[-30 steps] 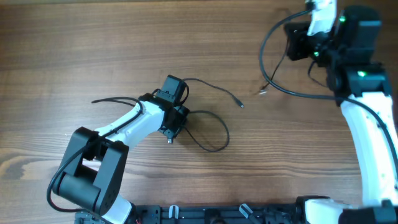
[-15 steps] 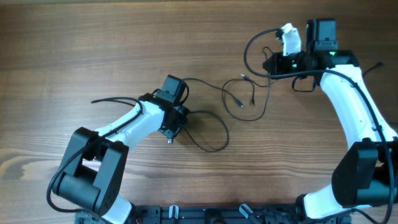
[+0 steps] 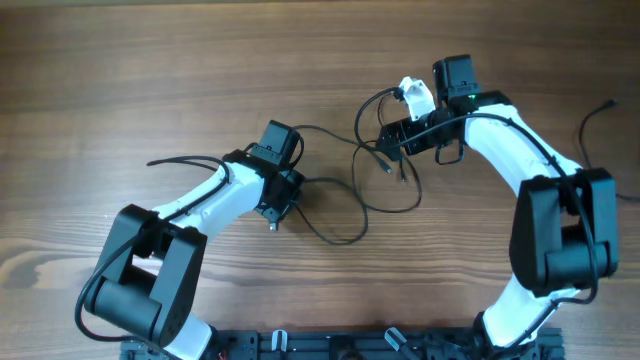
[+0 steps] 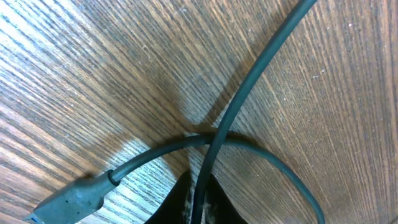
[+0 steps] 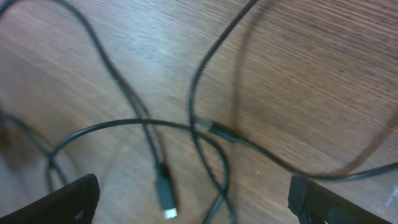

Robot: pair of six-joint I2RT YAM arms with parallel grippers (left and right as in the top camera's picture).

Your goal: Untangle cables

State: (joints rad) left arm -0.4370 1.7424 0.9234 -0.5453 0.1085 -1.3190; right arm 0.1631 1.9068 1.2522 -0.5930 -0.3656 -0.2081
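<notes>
**Cables part-spread, crossings remain; one arm anchoring, the other free to pick**

Item under inspection: the cables (image 3: 365,180) lie on the table (image 3: 150,60) at mid-field, between the two arms. From overhead, one thin black strand forms a wide loop just right of the left gripper (image 3: 283,195). A second strand runs rightward from it into a loose cluster of loops directly beneath the right gripper (image 3: 392,140). No tight knot is apparent, but the strands cross at several places.

Close views: the left wrist view shows two strands crossing, one over the other, with a grey plug (image 4: 68,199) lying flat at lower left. The right wrist view, somewhat blurred, shows several strands overlapping and a plug end with a pale tip (image 5: 165,191) lying among them.

Tools: the left gripper (image 4: 200,200) is pressed together, pinching a single strand that rises between its fingertips. The right gripper (image 5: 193,205) is spread wide. Its fingers (image 5: 68,199) stand at either side of the view and nothing sits between them. The cluster lies below on the wood.

Assessment: the step in hand appears to be separation, with the left arm serving as anchor. The task is judged partly done, as crossings remain.

Next move: the right gripper should descend on one strand only, preferably near the pale-tipped plug. It should close and draw that strand clear of the cluster, away from the left arm. Catching two strands together would tighten the tangle.
</notes>
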